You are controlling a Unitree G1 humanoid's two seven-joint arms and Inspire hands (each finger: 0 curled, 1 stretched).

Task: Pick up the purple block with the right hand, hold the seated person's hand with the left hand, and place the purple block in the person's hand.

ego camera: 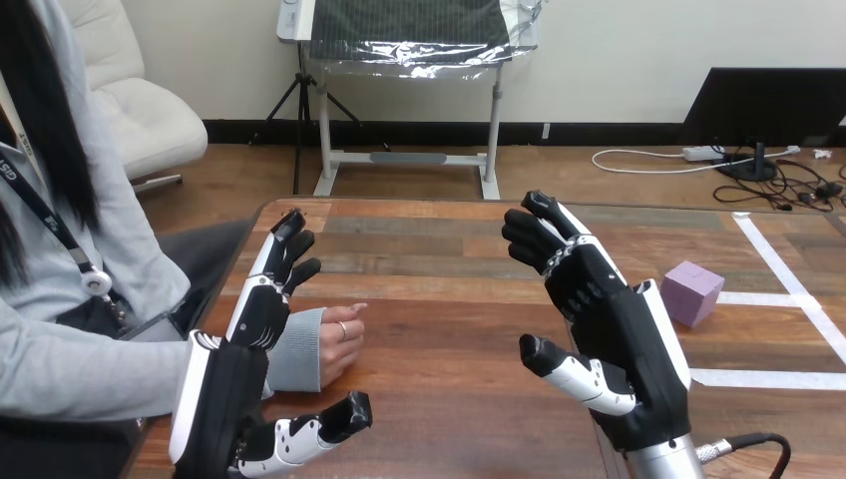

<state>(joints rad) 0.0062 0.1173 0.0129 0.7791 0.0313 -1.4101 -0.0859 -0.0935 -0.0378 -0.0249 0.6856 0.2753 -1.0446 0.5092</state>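
Task barely begun — nothing grasped, nothing handed over.
Purple block [691,292] sits untouched on the table [449,329] toward its right side, by the white tape lines [768,379], just past the right hand [624,339], whose fingers are spread and empty. Left hand [224,399], fingers straight, stands beside the person's hand [337,344] near the left edge, not curled round it — the grey sleeve cuff lies between.

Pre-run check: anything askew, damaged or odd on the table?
Nothing stands out. Purple block sits flat, intact, by the white tape; left hand and right hand open, empty; person's hand rests on the table.
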